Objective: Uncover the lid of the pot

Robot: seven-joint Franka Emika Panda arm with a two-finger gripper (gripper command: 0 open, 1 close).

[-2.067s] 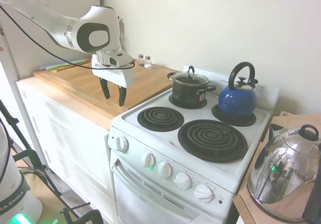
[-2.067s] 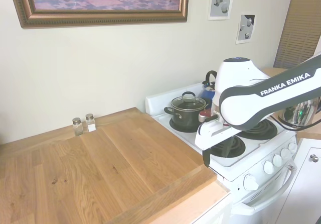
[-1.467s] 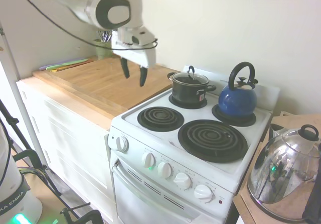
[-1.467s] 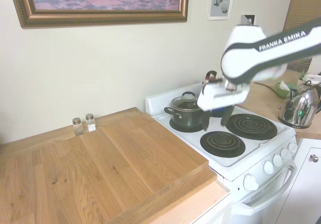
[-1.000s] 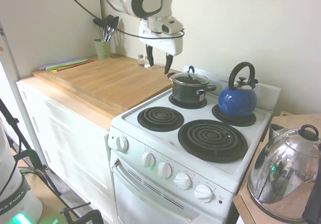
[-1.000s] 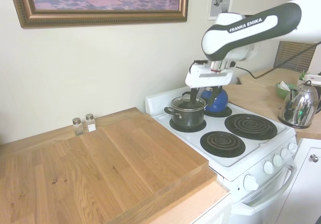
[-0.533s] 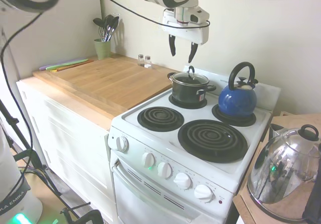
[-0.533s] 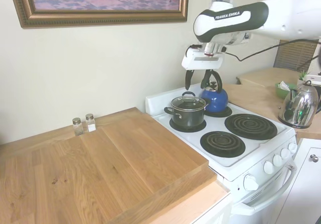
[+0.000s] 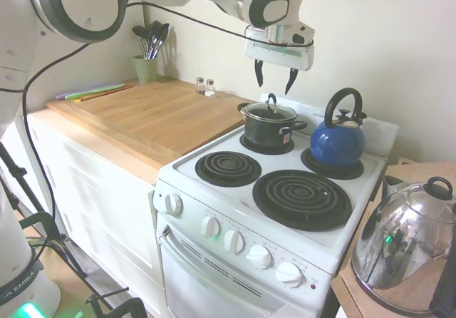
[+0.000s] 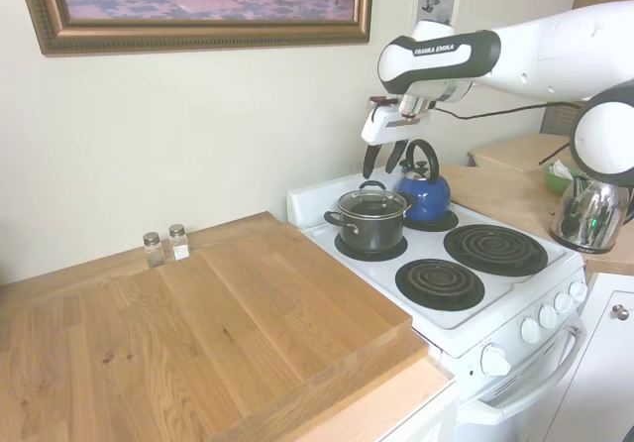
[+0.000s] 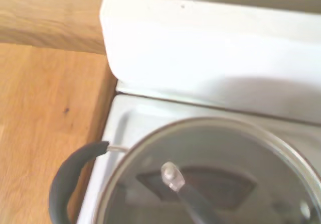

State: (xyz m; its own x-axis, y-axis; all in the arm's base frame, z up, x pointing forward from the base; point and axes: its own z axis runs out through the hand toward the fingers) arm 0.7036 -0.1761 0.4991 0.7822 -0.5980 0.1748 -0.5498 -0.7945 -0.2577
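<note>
We see the gripper (image 9: 274, 80) hanging in the air above the pot (image 9: 267, 127), its two dark fingers pointing down and spread apart with nothing between them. The pot sits on the rear burner nearest the wooden counter (image 9: 149, 115) on the white stove (image 9: 235, 211), and the lid (image 9: 269, 110) rests closed on it — its black loop handle stands upright below the gripper, clear of the fingertips. In the second exterior view the gripper (image 10: 380, 155) hangs just above the lid (image 10: 371, 202) and the pot (image 10: 369, 226), close to the stove's raised back panel. The wrist view looks down on the lid (image 11: 210, 179), its metal rim and glass showing blurred, with one black side handle of the pot (image 11: 67, 176) jutting toward the counter edge. Just beside the pot, on the other rear burner, stands a blue kettle (image 9: 338, 141) — not touching it. Two small shakers (image 9: 205, 85) stand at the back of the counter, and a green cup of utensils (image 9: 147, 65) stands further along by the wall.
</note>
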